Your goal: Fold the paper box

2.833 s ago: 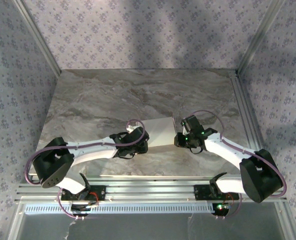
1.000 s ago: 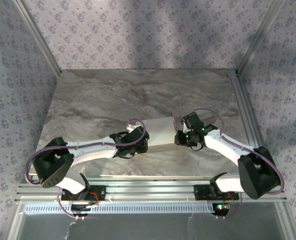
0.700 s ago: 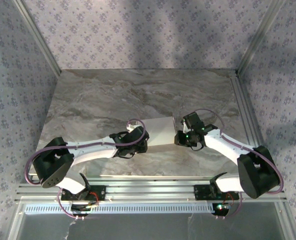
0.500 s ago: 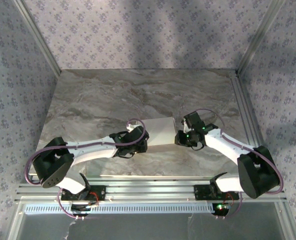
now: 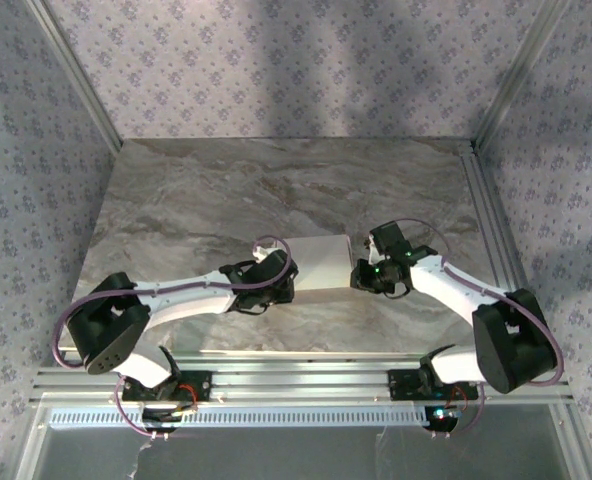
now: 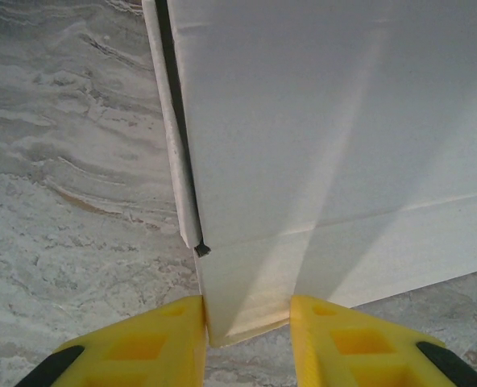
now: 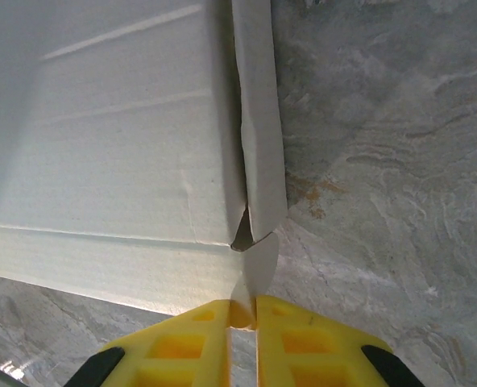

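Note:
The paper box lies on the marble table between my two arms, a flat white rectangle with its lid panel up. My left gripper holds its near left corner. In the left wrist view that corner sits between the yellow fingers, and my left gripper is part open around it. A narrow side flap stands slightly off the box's left edge. My right gripper is at the box's right end. In the right wrist view my right gripper pinches a small rounded tab below the end flap.
The marble table stretches free behind and to the left of the box. An aluminium rail runs along the right edge, another along the near edge by the arm bases. Patterned walls close in the back and sides.
The right gripper's jaws have closed down onto the small tab and the right wrist has shifted slightly. The left gripper keeps its hold on the box corner; the box has barely moved.

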`<state>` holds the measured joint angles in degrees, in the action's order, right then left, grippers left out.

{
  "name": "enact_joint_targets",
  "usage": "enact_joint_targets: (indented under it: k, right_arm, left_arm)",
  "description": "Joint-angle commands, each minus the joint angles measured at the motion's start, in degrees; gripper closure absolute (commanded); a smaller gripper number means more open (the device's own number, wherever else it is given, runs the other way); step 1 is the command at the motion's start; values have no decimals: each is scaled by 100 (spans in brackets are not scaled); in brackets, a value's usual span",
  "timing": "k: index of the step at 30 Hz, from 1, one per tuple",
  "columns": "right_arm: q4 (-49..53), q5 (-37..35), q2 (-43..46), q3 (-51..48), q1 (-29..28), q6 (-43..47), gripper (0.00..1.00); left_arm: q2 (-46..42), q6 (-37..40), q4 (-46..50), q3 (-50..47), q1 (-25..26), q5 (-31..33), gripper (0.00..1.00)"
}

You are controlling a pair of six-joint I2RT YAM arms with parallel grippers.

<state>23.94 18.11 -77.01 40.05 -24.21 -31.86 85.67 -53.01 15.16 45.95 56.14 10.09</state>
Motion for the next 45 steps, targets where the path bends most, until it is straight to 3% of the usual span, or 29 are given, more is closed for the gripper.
enact_joint_targets:
  k: [1, 45]
  right_arm:
    - [-114, 297, -50, 3, 29, -118, 86]
    - [-1055, 603, -612, -266, 371, 91, 92]
  left_arm:
    - [54, 81, -153, 163, -15, -42, 68]
    - [353, 486, -632, -223, -300, 134, 72]
